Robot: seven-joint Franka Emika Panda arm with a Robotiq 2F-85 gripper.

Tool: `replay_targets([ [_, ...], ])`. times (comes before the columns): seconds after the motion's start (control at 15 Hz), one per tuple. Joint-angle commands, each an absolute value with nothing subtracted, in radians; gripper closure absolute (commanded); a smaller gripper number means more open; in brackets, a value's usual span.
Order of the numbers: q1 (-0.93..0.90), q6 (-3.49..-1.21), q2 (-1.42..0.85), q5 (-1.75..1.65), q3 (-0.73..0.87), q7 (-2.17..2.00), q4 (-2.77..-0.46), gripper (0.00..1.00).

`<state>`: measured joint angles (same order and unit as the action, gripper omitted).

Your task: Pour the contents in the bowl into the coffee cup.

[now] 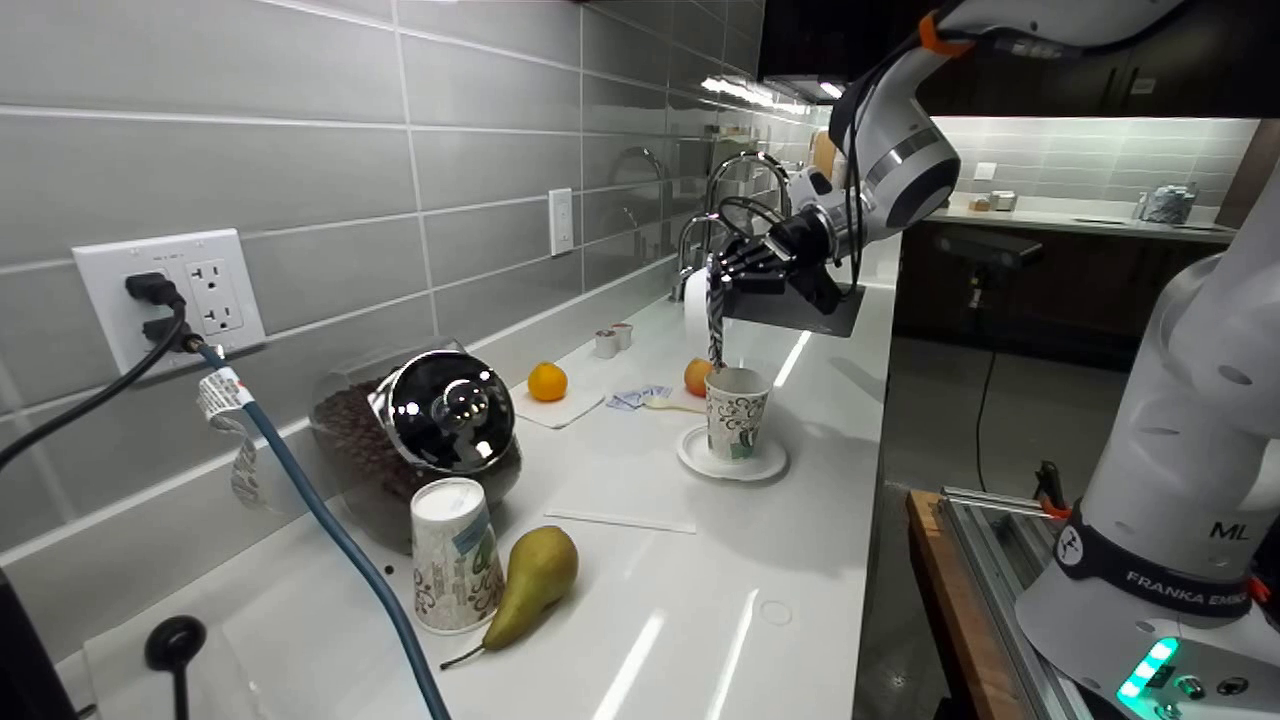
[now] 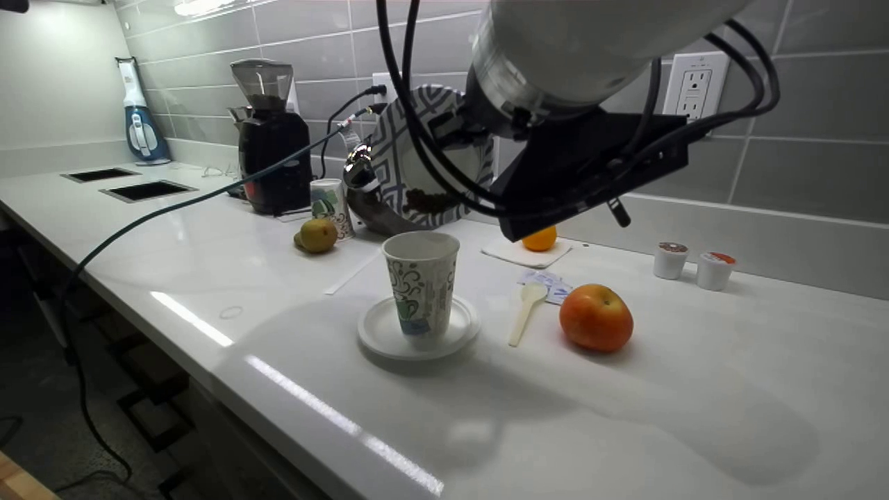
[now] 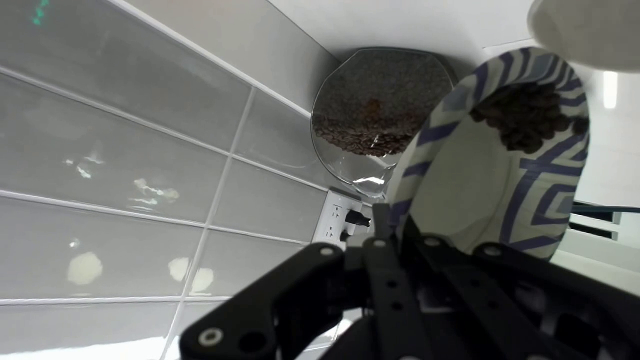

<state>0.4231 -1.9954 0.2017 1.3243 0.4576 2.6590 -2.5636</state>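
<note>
The bowl, white with a blue pattern, hangs steeply tilted, almost on edge, in both exterior views. My gripper is shut on its upper rim; it also shows in an exterior view. The contents, dark beans, are gathered at the bowl's low side; they also show in an exterior view. The coffee cup, a paper cup with a swirl print, stands upright on a white saucer. The bowl's low edge is by the cup's rim; I cannot tell whether they touch. The cup's inside bottom is hidden.
A bean jar with a shiny lid lies along the tiled wall. An upturned paper cup and a pear are nearby. An apple, a spoon, an orange and two small pods lie around the cup.
</note>
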Motion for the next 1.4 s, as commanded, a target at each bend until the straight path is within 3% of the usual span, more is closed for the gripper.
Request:
replay_targets([
  [0.0, 0.434, -1.992, 0.201, 1.324, 0.447, 2.657, -2.563, 0.96],
  [1.33, 0.445, -1.941, 0.305, 1.296, 0.447, 2.736, -2.570, 0.99],
])
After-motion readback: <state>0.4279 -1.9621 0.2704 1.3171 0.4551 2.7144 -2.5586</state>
